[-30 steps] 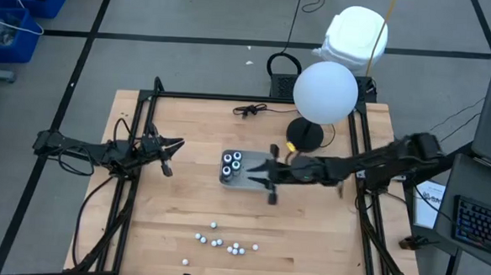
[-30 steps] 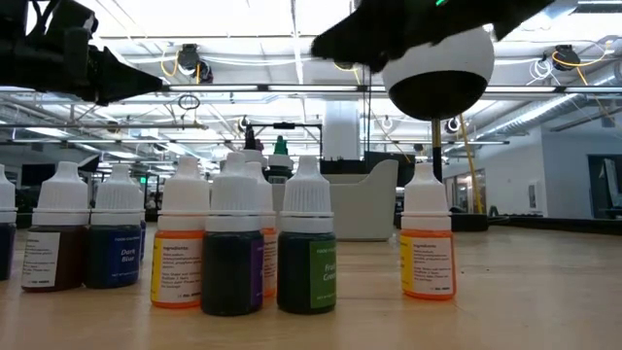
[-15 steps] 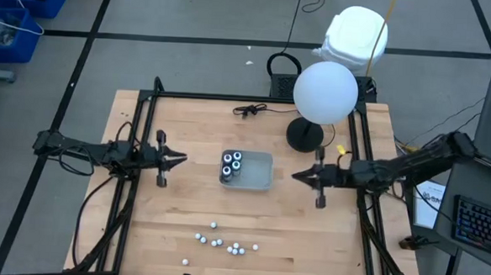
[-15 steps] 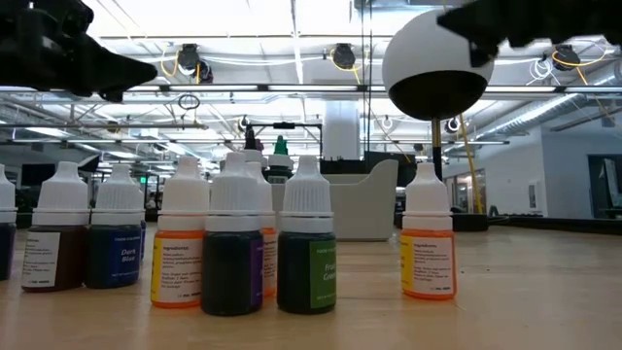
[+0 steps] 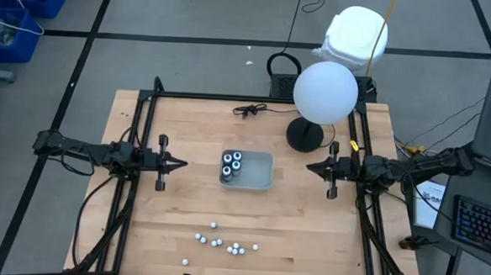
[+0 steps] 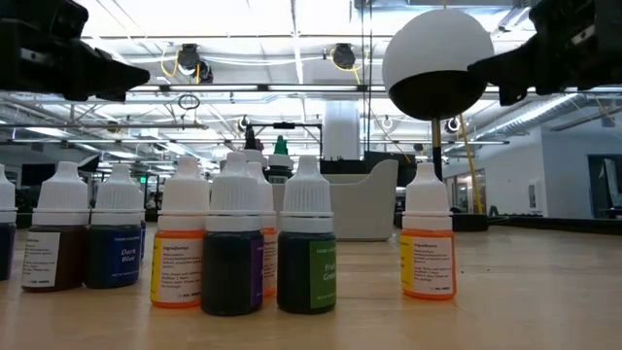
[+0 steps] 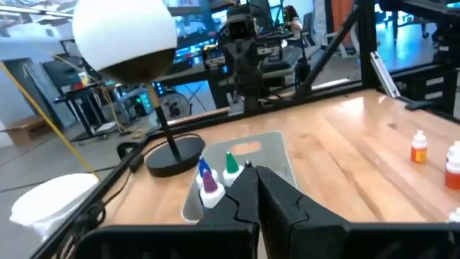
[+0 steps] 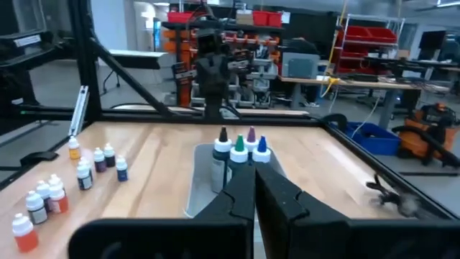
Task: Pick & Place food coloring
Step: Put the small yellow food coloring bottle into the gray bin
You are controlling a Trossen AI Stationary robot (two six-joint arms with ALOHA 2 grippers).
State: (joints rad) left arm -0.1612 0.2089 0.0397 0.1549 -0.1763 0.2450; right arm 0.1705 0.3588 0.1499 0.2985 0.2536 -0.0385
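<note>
Food coloring is found in two places: four tall bottles (image 5: 231, 164) are stood at the left end of the grey tray (image 5: 259, 174) in the middle of the counter (image 5: 195, 135), and small white-capped bottles (image 5: 221, 242) are scattered near the front edge, well apart from the tray. The left pincer (image 5: 179, 161) is held clenched and empty, left of the tray. The right pincer (image 5: 310, 167) is likewise clenched and empty, right of it, near the lamp (image 5: 324, 93).

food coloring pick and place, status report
Left gripper and right gripper shut, empty. Four bottles in tray; small bottles loose. Nothing blocking.
</note>
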